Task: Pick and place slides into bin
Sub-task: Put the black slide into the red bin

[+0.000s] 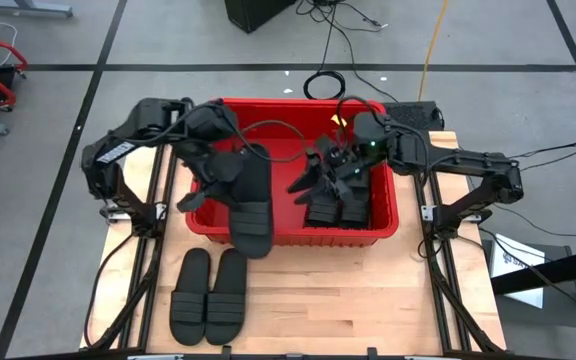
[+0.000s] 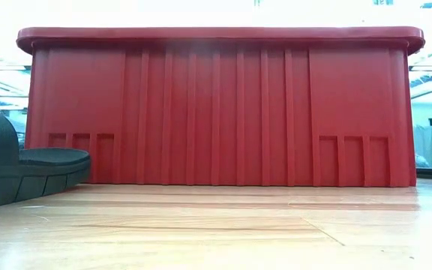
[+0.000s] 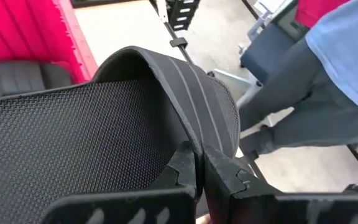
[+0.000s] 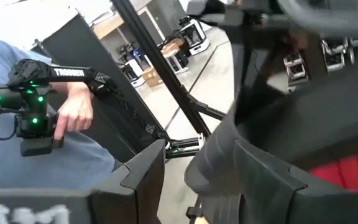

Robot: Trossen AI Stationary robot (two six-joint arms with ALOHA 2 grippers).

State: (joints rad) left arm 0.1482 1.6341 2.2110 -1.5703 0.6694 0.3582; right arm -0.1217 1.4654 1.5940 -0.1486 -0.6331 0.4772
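Over the red bin's (image 1: 380, 222) front rim, the left gripper (image 3: 201, 163) is clamped on a slide sandal's (image 1: 251, 212) ribbed strap (image 3: 194, 99), a sensible hold, since the foam looks light and bendy; the right gripper (image 1: 340, 160) hangs over the bin, whether apart or together I cannot tell.

We see the red bin (image 1: 383, 232) with sloped walls; two black slides (image 1: 336, 200) lie inside at its right, one slide (image 1: 251, 205) tilts over its front rim, and a pair (image 1: 208, 293) lies flat before it.

site: my robotics lab | floor: grey tiles (image 1: 58, 30), cables (image 1: 368, 30) trailing at upper centre; person (image 4: 42, 143) in front of the table holding a lit controller (image 4: 23, 106)
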